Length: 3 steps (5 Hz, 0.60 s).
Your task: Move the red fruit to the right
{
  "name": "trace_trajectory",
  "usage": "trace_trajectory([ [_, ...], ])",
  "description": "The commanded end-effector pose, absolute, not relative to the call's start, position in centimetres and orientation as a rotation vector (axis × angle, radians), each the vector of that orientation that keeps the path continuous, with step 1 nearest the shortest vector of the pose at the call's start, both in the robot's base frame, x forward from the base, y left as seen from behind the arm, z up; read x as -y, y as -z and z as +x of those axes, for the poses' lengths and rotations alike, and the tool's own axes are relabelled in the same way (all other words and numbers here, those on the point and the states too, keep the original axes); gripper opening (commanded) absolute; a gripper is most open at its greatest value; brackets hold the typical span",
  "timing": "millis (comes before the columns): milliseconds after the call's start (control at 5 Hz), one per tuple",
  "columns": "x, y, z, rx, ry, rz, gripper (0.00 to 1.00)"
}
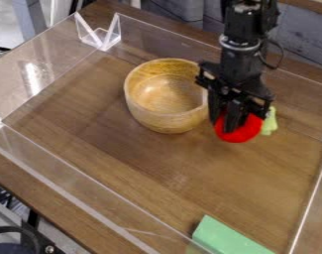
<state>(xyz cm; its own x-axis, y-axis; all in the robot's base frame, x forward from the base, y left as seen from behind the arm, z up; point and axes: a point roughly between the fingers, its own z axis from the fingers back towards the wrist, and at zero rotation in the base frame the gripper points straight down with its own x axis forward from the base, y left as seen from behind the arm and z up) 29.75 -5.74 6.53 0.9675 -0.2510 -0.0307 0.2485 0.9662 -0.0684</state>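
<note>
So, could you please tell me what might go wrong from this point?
The jaws of the gripper hold the red fruit low over the table, right beside the wooden bowl; a sideways drift could knock the bowl. The fruit is round, so it may roll once released, possibly toward the clear wall on the right.

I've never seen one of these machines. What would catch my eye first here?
Probably the black gripper reaching straight down, its fingers closed around a bright red fruit at the right of the wooden tray. Just left of it sits a round wooden bowl, and a flat green block lies at the near edge.
</note>
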Motion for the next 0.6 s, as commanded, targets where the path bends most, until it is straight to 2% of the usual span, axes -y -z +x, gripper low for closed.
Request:
trace_trajectory([
  [0,5.5,-8.8,29.8,0.037,0.178,-0.059,0.00],
  [400,2.4,-9.9,28.3,0.054,0.162,-0.057,0.00],
])
